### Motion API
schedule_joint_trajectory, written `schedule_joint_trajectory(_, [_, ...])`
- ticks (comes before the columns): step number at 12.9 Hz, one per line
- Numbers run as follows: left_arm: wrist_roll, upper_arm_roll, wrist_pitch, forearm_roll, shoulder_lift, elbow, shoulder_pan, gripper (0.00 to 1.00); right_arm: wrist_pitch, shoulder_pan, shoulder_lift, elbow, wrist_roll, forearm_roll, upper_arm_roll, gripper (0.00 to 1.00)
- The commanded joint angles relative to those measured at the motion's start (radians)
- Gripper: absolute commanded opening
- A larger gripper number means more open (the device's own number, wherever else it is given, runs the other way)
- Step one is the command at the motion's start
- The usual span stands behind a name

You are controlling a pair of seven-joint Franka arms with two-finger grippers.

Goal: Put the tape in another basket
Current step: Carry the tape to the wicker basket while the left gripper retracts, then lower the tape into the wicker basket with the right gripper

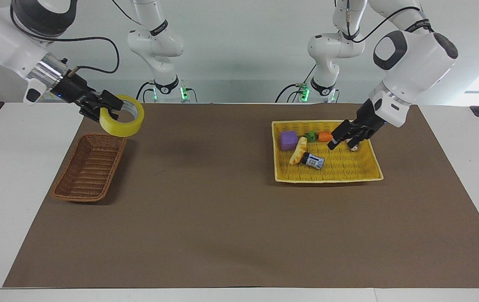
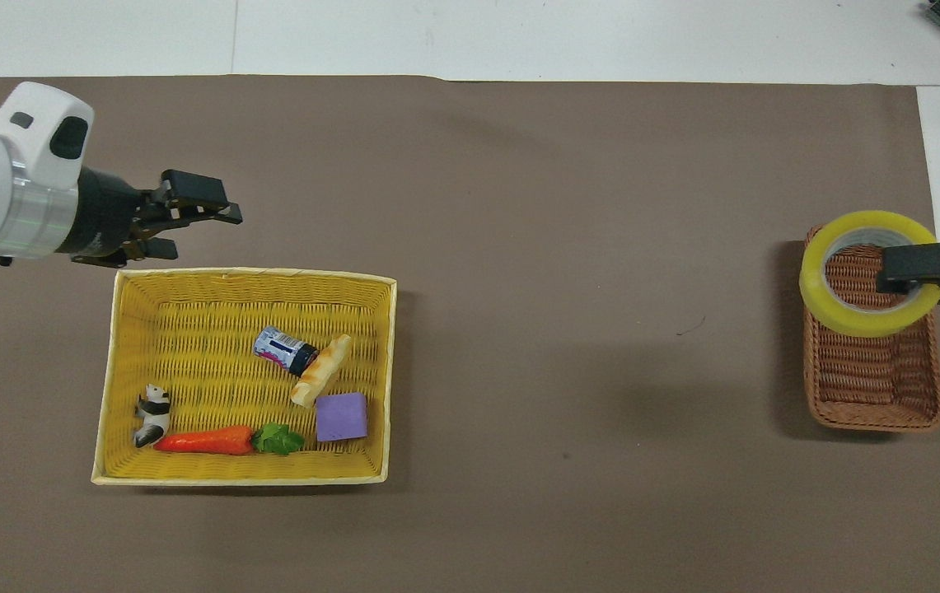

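Observation:
The tape (image 1: pixel 124 128), a wide yellow roll with a pale core, hangs in the air above the dark brown wicker basket (image 1: pixel 90 167) at the right arm's end of the table. My right gripper (image 1: pixel 111 107) is shut on the roll's wall, with one finger inside the ring. From overhead the tape (image 2: pixel 811 280) covers one end of the basket (image 2: pixel 873 379), held by the right gripper (image 2: pixel 910 268). My left gripper (image 1: pixel 343 144) hovers open and holds nothing over the yellow tray; overhead, the left gripper (image 2: pixel 189 221) shows its fingers spread.
The flat yellow woven tray (image 1: pixel 327 179) at the left arm's end holds a purple cube (image 1: pixel 289 140), a carrot (image 1: pixel 325 136), a pale yellow corn-like toy (image 1: pixel 298 151), a small bottle (image 1: pixel 312 160) and a panda figure (image 2: pixel 152 412). A brown mat (image 1: pixel 222 218) covers the table.

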Motion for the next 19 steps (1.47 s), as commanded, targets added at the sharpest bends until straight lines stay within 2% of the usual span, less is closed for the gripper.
schedule_joint_trajectory(1, [0.091,-0.01,-0.063,0.207,-0.013,0.032,0.009,1.0,-0.01,-0.126,0.115,0.008,-0.181,0.026,0.013,0.0])
schedule_joint_trajectory(2, [0.142,-0.001,-0.095,0.253,-0.013,0.043,0.012,1.0,0.013,-0.148,0.168,0.007,-0.265,0.009,0.013,0.0])
schedule_joint_trajectory(4, [0.255,0.034,-0.182,0.272,-0.012,0.075,0.013,1.0,0.033,-0.187,0.249,-0.007,-0.389,-0.02,0.009,0.0])
schedule_joint_trajectory(8, [0.304,0.059,-0.199,0.291,-0.043,0.074,0.017,1.0,0.07,-0.256,0.358,-0.007,-0.577,-0.065,0.009,0.0])
schedule_joint_trajectory(13, [0.302,0.059,-0.306,0.285,-0.056,0.084,0.011,1.0,0.127,-0.265,0.386,-0.028,-0.637,-0.082,0.009,0.0])
schedule_joint_trajectory(17, [0.302,0.06,-0.328,0.283,-0.064,0.077,0.019,1.0,0.157,-0.254,0.383,-0.051,-0.637,-0.091,0.009,0.0])
schedule_joint_trajectory(18, [0.302,0.06,-0.328,0.283,-0.064,0.077,0.019,1.0,0.159,-0.251,0.383,-0.053,-0.636,-0.092,0.009,0.03])
schedule_joint_trajectory(19, [0.302,0.06,-0.327,0.283,-0.064,0.077,0.019,1.0,0.171,-0.25,0.383,-0.054,-0.636,-0.094,0.009,0.2])
